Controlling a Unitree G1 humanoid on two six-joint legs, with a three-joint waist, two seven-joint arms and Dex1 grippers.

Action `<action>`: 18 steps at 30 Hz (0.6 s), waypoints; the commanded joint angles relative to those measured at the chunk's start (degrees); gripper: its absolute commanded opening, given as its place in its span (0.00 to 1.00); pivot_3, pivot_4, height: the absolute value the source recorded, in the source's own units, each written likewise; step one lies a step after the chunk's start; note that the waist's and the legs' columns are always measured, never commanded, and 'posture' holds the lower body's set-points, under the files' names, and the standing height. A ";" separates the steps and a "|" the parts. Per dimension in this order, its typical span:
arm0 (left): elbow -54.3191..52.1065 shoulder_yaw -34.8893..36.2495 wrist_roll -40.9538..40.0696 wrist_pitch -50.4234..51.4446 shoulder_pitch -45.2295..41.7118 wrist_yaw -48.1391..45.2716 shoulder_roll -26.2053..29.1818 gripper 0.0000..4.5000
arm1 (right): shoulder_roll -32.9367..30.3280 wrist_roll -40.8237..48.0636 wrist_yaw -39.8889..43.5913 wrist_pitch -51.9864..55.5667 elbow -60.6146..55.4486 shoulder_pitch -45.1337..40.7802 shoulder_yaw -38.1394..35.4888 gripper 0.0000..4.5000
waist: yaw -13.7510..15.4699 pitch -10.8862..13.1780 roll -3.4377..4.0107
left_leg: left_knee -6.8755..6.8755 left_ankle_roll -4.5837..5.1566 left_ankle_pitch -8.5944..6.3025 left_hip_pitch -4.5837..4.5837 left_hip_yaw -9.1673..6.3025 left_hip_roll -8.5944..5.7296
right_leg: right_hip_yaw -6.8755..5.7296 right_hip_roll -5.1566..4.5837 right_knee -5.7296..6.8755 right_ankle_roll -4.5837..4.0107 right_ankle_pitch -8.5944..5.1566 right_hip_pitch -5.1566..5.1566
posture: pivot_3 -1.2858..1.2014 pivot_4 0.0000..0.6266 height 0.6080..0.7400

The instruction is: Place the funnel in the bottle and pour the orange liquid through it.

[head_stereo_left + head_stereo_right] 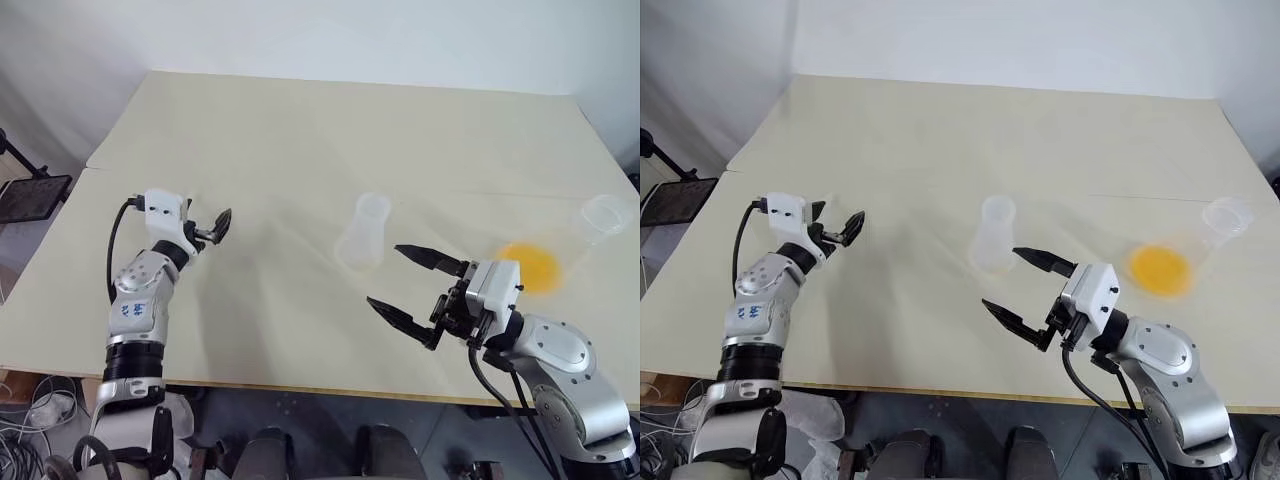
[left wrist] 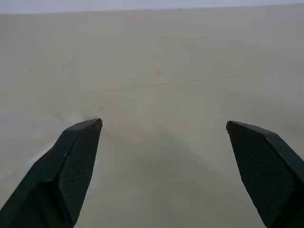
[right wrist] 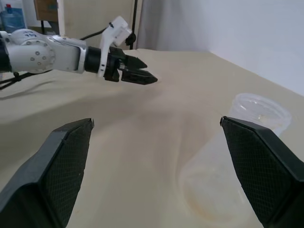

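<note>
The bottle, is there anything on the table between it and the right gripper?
Nothing visible. The bottle stands just beyond the open right gripper, with bare table between them. The flask holding the orange liquid lies off to the robot's right, clear of that path.

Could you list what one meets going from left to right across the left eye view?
Left gripper → bottle → right gripper → orange liquid in the flask standing upright.
</note>
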 commanded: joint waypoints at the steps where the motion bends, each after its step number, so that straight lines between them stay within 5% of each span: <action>1: 2.89 -1.16 1.73 -2.43 -2.50 0.55 0.00 0.99 | 0.24 0.19 -1.34 -0.54 -2.68 0.99 -1.64 1.00 | 0.04 0.00 0.00 | 0.01 0.00 0.00 -0.01 0.01 0.00 | -0.01 0.00 0.00 0.00 0.00 0.01 | 0.52 0.24 1.00; 6: 6.26 0.84 1.11 -4.90 -5.05 3.89 -0.85 0.99 | -0.15 0.09 -2.28 -0.76 -3.58 2.11 -2.70 1.00 | 0.07 0.00 -0.01 | 0.04 0.00 0.00 -0.04 0.02 -0.01 | -0.03 0.00 -0.01 0.00 0.00 0.01 | 0.52 0.24 1.00; 11: -2.75 -0.37 -0.98 -6.11 1.27 -0.26 -2.42 0.99 | 0.19 -0.34 -2.77 -0.97 -3.81 2.73 -2.76 1.00 | -0.05 0.00 -0.01 | 0.01 0.00 0.00 -0.03 -0.01 0.00 | -0.01 -0.02 -0.01 0.00 0.00 0.00 | 0.52 0.24 1.00; 18: -16.52 2.35 -1.03 -2.71 11.35 7.69 -5.92 0.99 | 0.30 -0.55 -2.81 -1.09 -3.60 2.54 -2.80 1.00 | 0.11 0.00 -0.01 | 0.03 0.00 0.00 -0.01 -0.18 0.02 | 0.08 -0.02 -0.03 0.00 0.00 0.00 | 0.52 0.24 1.00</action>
